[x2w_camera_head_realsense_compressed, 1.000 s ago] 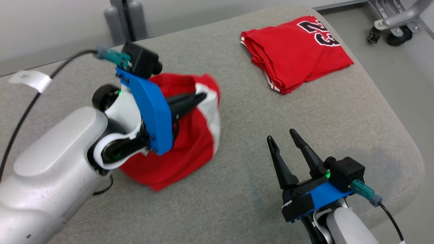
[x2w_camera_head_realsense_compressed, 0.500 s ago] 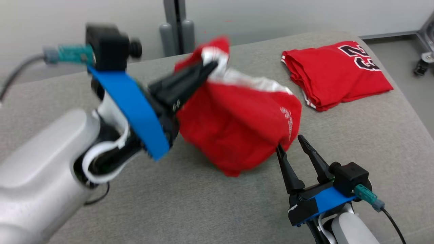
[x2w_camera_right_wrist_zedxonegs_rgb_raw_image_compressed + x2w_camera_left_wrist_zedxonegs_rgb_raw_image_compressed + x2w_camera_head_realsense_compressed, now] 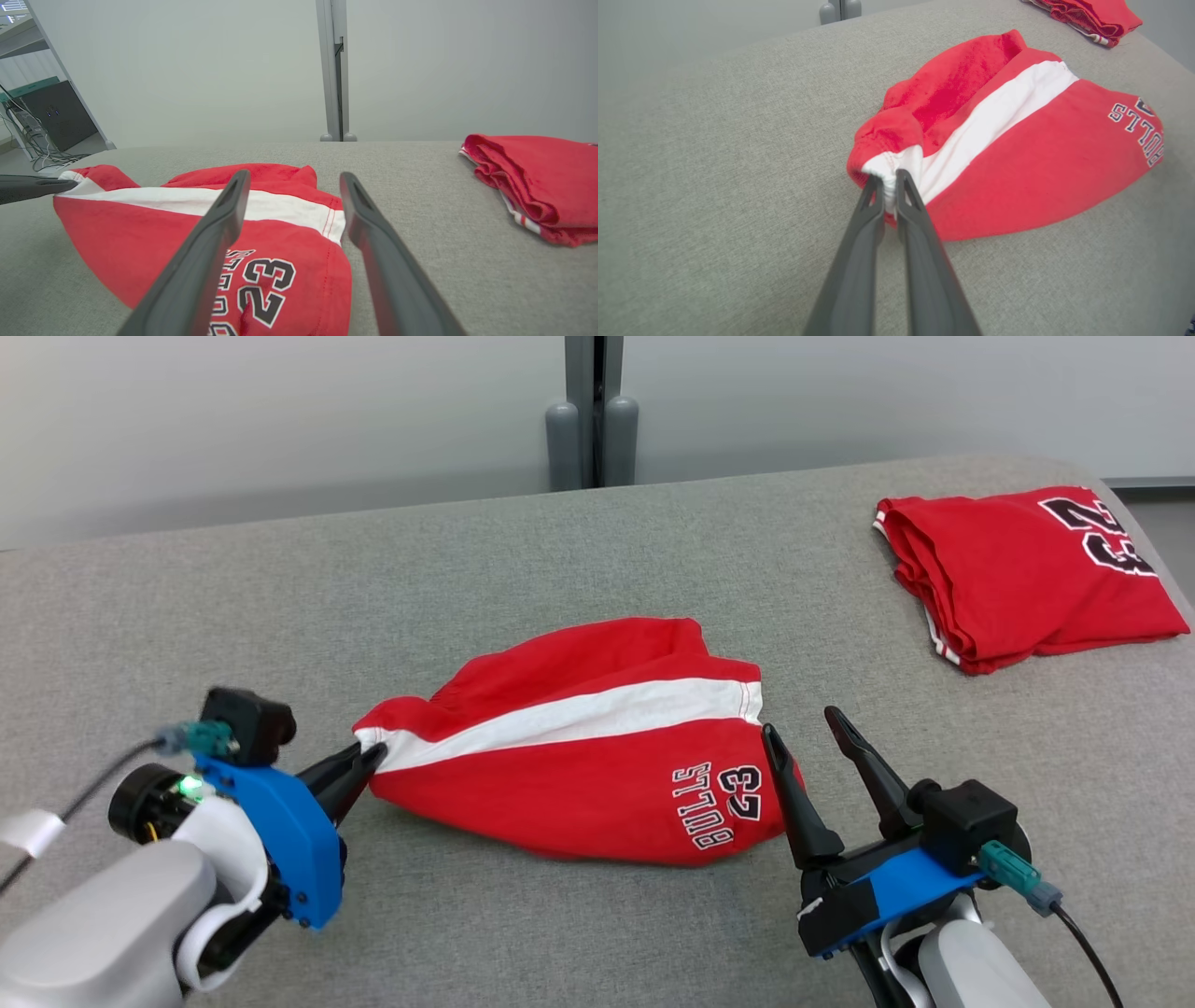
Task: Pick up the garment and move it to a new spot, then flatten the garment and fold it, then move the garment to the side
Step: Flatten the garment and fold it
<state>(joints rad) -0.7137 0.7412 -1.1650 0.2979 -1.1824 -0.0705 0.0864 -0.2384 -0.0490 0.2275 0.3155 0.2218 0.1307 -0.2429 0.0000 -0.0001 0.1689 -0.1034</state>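
Pinching the white-striped end of the red garment (image 3: pixel 579 784) with the left gripper (image 3: pixel 372 756), jaws narrowed onto cloth, in the head view, crumpled mid-way across the grey table (image 3: pixel 560 569), beside the wide-spread, empty right gripper (image 3: pixel 800 723). Clamped on that white hem between close-set fingers (image 3: pixel 859 261) in the left wrist view. Framing the printed number between wide-apart fingers (image 3: pixel 205 252) in the right wrist view, left of a folded red jersey (image 3: pixel 546 186).

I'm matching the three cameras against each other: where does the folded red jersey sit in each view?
Head view: folded jersey at the upper right.
Left wrist view: folded jersey in the top right corner, cut by the edge.
Right wrist view: folded jersey at the right edge, mid-height.
Shared landmark: the grey post, left of it in every view.
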